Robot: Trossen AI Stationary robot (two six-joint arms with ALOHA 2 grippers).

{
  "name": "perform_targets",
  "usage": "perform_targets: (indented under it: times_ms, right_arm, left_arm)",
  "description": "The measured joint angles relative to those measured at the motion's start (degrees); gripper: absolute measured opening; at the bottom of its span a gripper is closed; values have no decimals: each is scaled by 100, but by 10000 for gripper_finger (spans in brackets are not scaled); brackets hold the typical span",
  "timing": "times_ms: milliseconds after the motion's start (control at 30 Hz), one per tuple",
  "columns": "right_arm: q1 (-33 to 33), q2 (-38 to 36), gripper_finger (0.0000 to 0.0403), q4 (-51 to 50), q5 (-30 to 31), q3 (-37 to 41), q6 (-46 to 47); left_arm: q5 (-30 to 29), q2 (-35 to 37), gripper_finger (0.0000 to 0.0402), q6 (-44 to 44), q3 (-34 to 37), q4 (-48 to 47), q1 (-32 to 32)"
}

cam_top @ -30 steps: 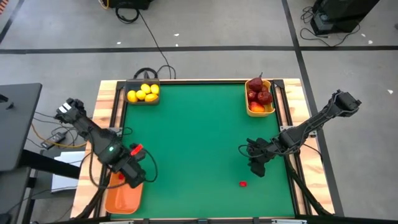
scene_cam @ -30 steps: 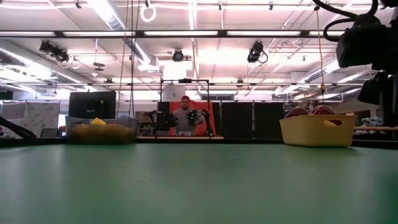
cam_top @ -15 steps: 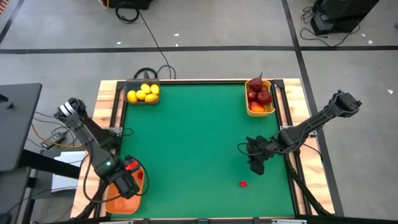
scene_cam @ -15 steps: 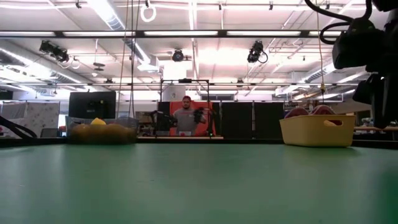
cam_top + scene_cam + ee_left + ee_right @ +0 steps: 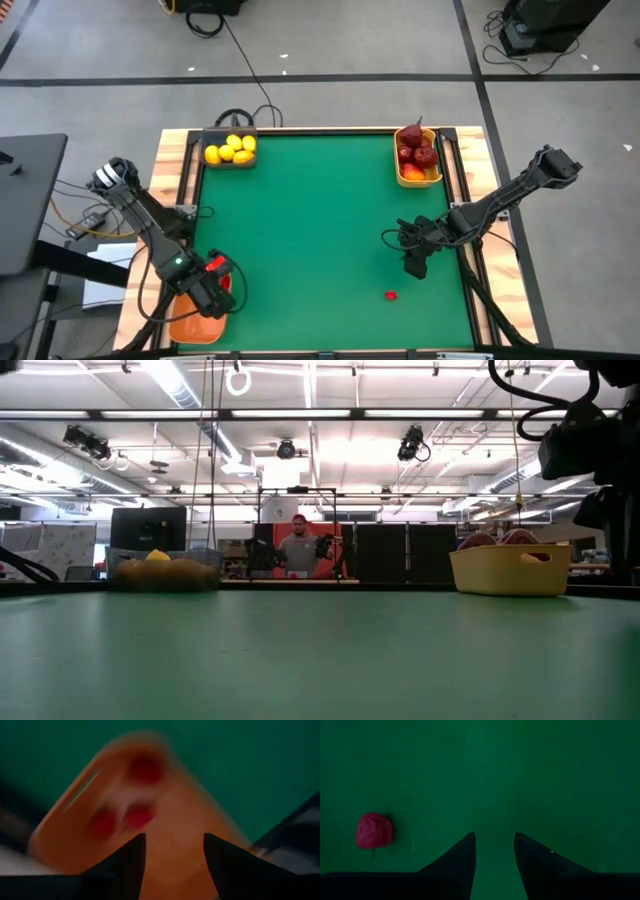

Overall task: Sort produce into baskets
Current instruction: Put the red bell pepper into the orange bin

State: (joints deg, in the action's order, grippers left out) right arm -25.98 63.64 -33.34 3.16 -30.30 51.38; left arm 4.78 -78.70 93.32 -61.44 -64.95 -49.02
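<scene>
Nearest, three red berries (image 5: 137,815) lie in the orange tray (image 5: 192,322) at the tabletop's (image 5: 320,220) front left corner – left gripper (image 5: 172,851) above, fingers apart, empty. One berry (image 5: 391,295) sits near the front edge, right gripper (image 5: 416,266) beside it, parted. Far corners: grey tray (image 5: 231,152) with five lemons, yellow tray (image 5: 417,160) of apples.

Matt green felt-like table top (image 5: 320,220), bare wooden frame (image 5: 172,160), smooth orange plastic tray (image 5: 190,322).
</scene>
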Motion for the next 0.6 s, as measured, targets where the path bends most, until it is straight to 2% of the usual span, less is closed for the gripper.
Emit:
perform_targets:
  times_ms: [133, 300, 467, 600]
  right_arm:
    - [0, 0, 146, 9, 65, 0, -74]
    - [0, 0, 146, 13, 124, 0, -39]
    - [0, 0, 146, -30, 194, 0, 7]
    - [0, 0, 146, -62, 160, 0, 113]
  left_arm:
    - [-1260, 0, 202, -579, -6, 838, 70]
    - [-2350, 0, 202, -1591, -6, 1574, 314]
    - [-3155, 0, 202, -3687, -6, 2836, 862]
    - [-3259, -39, 202, -5018, -6, 3790, 1515]
